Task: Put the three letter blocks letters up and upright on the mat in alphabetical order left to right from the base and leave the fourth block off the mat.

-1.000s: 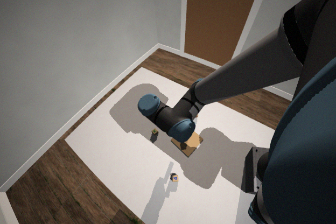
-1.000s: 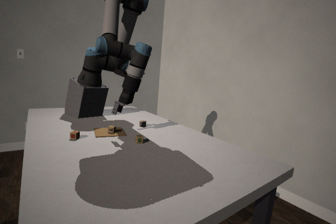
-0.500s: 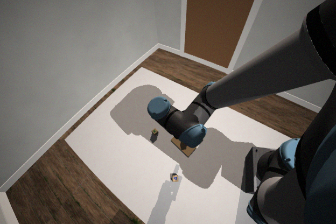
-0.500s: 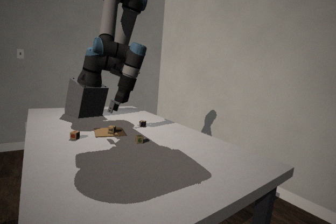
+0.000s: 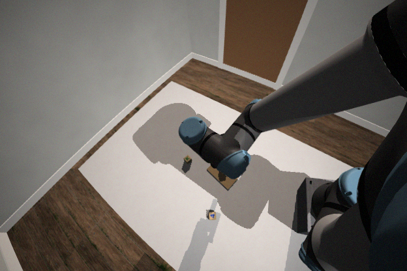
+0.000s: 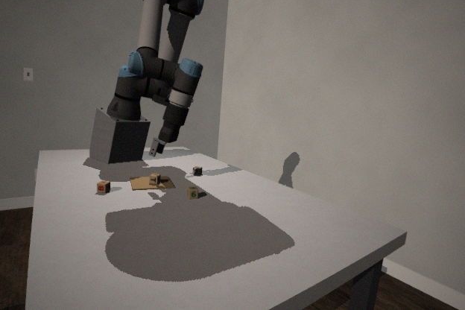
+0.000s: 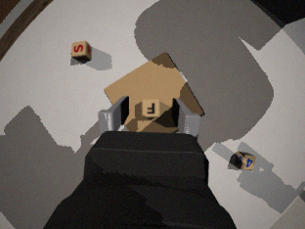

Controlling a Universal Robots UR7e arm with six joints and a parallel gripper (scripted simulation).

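Observation:
A tan mat [image 7: 152, 89] lies on the white table; it also shows in the exterior view [image 6: 152, 182]. A block with an F on top [image 7: 149, 109] [image 6: 154, 178] sits on the mat. My gripper [image 7: 151, 106] [image 6: 156, 147] is open and empty, up in the air above this block, with a finger showing on either side of it in the wrist view. A block with a red S on top [image 7: 81, 50] [image 6: 103, 186] lies off the mat. A block with green marks [image 6: 193, 192] [image 5: 187, 159] lies off the mat. A block with a blue 4 on top [image 7: 246, 160] lies apart [image 5: 212, 215].
The robot's grey base [image 6: 118, 141] stands at the table's back, close behind the mat. The arm's wrist joints [image 5: 216, 150] hide most of the mat in the top view. Walls run near the table's far edges.

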